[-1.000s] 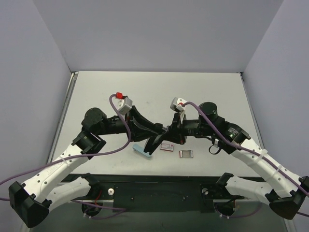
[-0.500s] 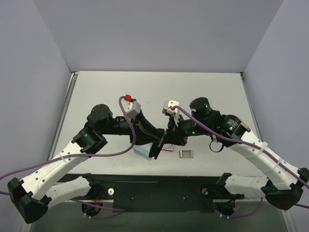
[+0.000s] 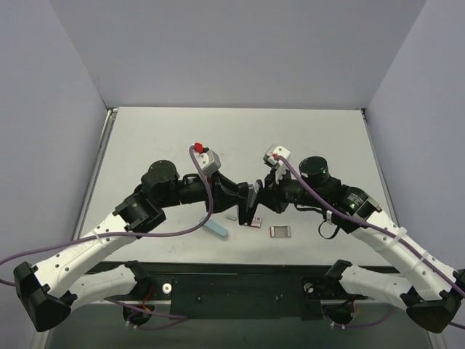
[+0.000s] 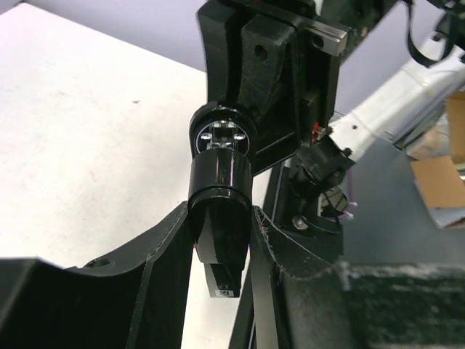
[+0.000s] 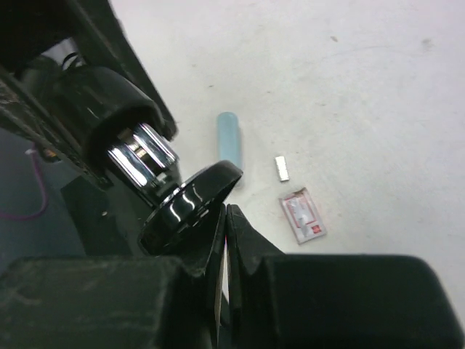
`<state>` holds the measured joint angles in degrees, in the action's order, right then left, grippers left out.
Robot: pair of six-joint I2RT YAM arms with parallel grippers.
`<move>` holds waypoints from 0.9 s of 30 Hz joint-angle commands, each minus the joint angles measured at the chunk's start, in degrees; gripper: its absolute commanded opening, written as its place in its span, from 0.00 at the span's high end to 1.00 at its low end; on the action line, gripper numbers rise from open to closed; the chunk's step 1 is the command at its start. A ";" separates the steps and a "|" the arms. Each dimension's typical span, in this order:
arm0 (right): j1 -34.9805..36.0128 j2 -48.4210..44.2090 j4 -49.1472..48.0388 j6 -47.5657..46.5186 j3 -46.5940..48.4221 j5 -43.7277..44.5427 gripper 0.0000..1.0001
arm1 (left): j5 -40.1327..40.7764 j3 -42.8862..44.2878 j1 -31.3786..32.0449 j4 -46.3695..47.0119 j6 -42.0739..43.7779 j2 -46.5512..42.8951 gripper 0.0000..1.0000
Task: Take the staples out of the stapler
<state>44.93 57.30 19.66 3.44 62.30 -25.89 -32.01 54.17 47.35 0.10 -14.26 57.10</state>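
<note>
**A:** Start on the left. What is the left gripper (image 4: 220, 222) doing?

**B:** Its jaws are partly closed around the black stapler (image 4: 218, 182). One finger presses on each side of the glossy body, and the stapler is held up off the tabletop (image 3: 160, 138).

**A:** How does the stapler sit?

**B:** In the left wrist view it stands roughly upright between the fingers, with a round, silvery-faced end at the top. In the right wrist view, chrome parts show inside a black collar.

**A:** And underneath?

**B:** A light-blue oblong piece (image 5: 229, 142) lies flat on the tabletop. Just to its right lies a short silvery strip, the staples (image 5: 281, 167). The strip is apart from the blue piece and neither arm touches it.

**A:** Anything else lying there?

**B:** Two small flat packets with red print. One (image 5: 304, 216) is just beside the staples, and the other (image 3: 280, 232) is further right, nearer the arms' bases.

**A:** And the right gripper (image 5: 226, 212)?

**B:** Its jaws are fully closed, fingertips together, right up against the stapler's rounded black rim. I cannot make out anything pinched between them. The two grippers meet nose to nose above the middle of the tabletop.
</note>
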 commanded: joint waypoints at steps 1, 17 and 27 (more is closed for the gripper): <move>-1.15 -3.24 -10.17 3.85 -2.45 9.71 1.00 | 8.00 3.30 1.78 1.93 0.29 -0.32 1.00; -2.65 -6.50 -8.06 13.43 -10.26 31.08 1.00 | 37.27 16.05 -10.07 -13.63 2.83 9.25 1.00; -2.56 -4.65 -12.36 16.60 -14.40 23.61 1.00 | 40.45 22.45 -21.94 -20.31 -0.15 23.38 1.00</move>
<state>42.41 51.79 10.85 18.22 48.31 0.25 6.55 70.41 28.34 -19.55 -12.84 76.71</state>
